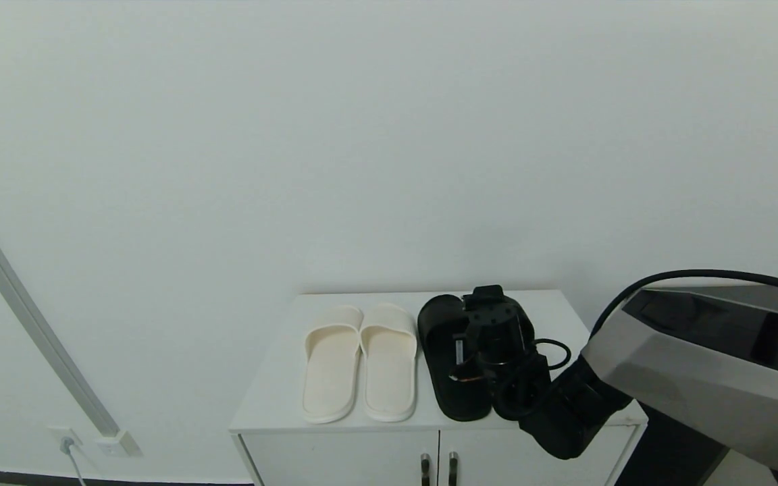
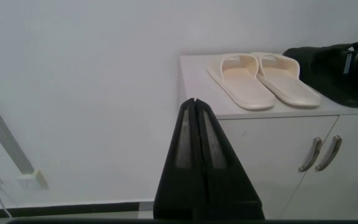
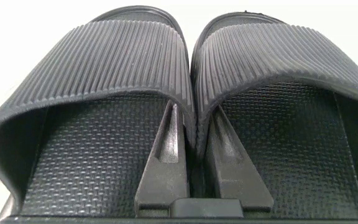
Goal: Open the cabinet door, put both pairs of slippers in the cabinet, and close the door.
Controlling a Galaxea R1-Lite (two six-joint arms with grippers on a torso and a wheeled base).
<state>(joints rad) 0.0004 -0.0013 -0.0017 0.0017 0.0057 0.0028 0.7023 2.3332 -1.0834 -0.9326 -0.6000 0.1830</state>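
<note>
The right tool point(image 3: 196, 112) clamps the ribbed black rubber slippers point(image 1: 443, 378) by their adjoining straps. They look light and bendy.

Plain white wall point(image 1: 389, 135) across the whole background, matt, evenly lit. Soft diffuse light; faint grey shadow on wall just right of cabinet point(image 1: 271, 391). Grey strip point(image 1: 24, 304) fixed to wall at left, slanting down to a small white box point(image 1: 119, 443) near the bottom. Socket point(image 1: 61, 435) just beside box, plug point(image 1: 66, 445) in it, pale cable point(image 1: 77, 472) hanging down. Dark skirting point(image 1: 125, 480) along foot of wall. Cabinet white, set against wall, flat top, two doors point(image 1: 342, 462) shut, paired upright metal handles point(image 1: 424, 469) at the middle seam.
</note>
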